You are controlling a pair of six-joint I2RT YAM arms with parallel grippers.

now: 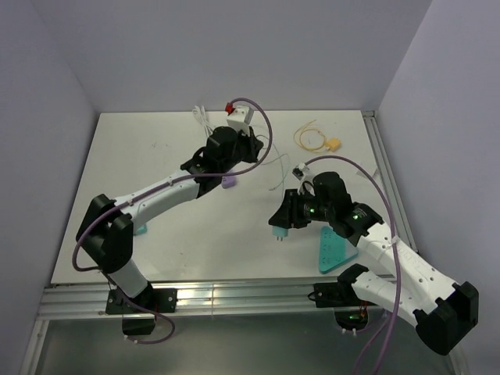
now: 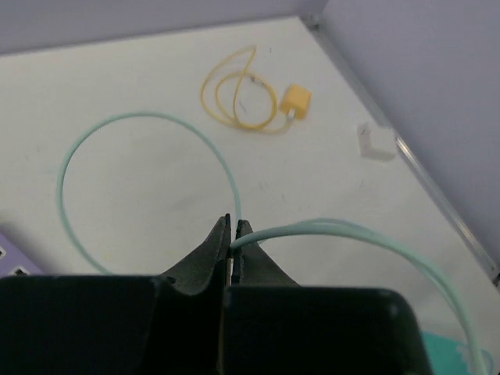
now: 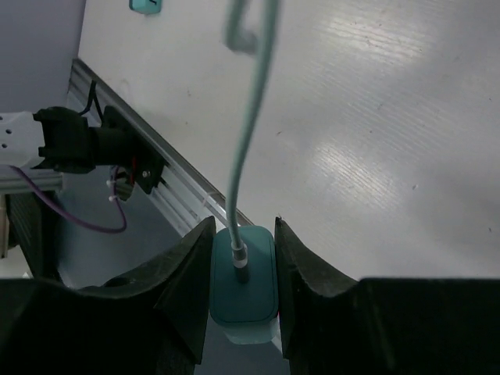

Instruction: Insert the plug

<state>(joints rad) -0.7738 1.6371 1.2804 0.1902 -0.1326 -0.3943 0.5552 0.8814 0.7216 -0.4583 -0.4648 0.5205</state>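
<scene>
The right gripper (image 3: 242, 226) has its fingers clamped on the flanks of a teal plug (image 3: 244, 285), whose cord rises from between them. The left gripper (image 2: 233, 228) is pinched together on that thin teal cord (image 2: 148, 117), right at the tips. Well beyond the left fingertips, up and slightly right, the yellow plug (image 2: 296, 98) lies free on the table (image 2: 156, 195), its yellow cable (image 2: 228, 98) coiled just left of it. The plug looks light, hard and small, and likely to skid. The limp cable offers no hold, so take the block by its flat sides.
</scene>
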